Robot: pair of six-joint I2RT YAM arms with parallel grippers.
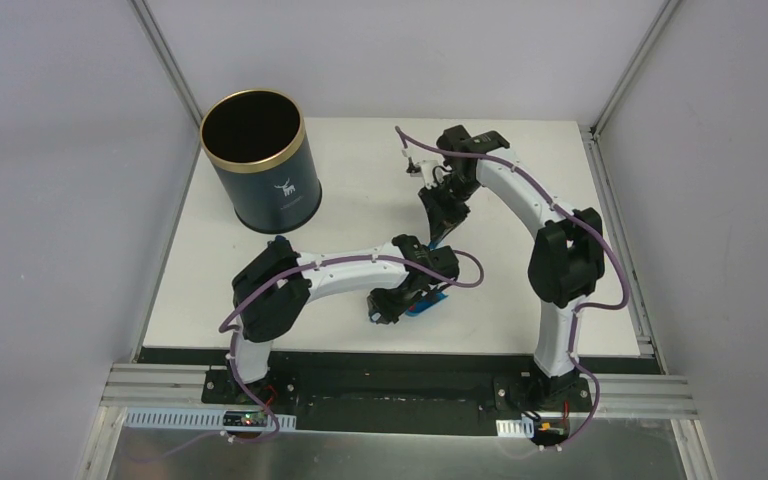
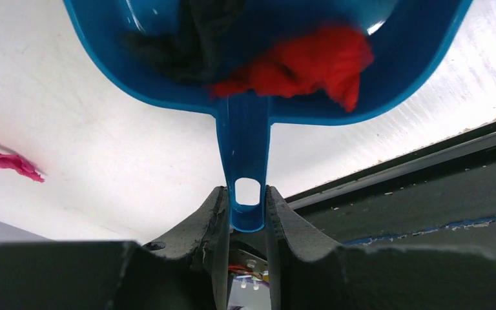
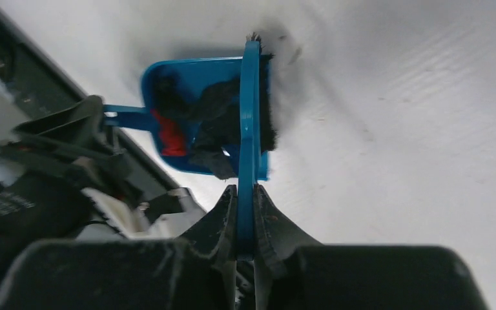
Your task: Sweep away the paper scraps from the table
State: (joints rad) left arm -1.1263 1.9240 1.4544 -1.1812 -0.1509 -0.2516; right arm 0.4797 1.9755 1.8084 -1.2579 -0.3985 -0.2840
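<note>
My left gripper (image 2: 248, 208) is shut on the handle of the blue dustpan (image 2: 245, 135), which rests low on the white table (image 2: 103, 148) near its front edge. In the pan lie a red paper scrap (image 2: 310, 64) and black scraps (image 2: 187, 51). A magenta-pink scrap (image 2: 3, 161) lies on the table beside the pan. My right gripper (image 3: 245, 203) is shut on the blue brush's handle (image 3: 248, 129); its black bristles (image 3: 266, 103) stand at the pan's mouth (image 3: 187, 77). From above, the left gripper (image 1: 400, 305), the pan (image 1: 428, 300) and the right gripper (image 1: 438, 232) are close together.
A dark navy gold-rimmed bin (image 1: 260, 160) stands upright at the table's back left (image 1: 360, 170). A black rail (image 1: 390, 355) runs along the front edge, just in front of the dustpan's handle. Grey walls enclose the table on three sides.
</note>
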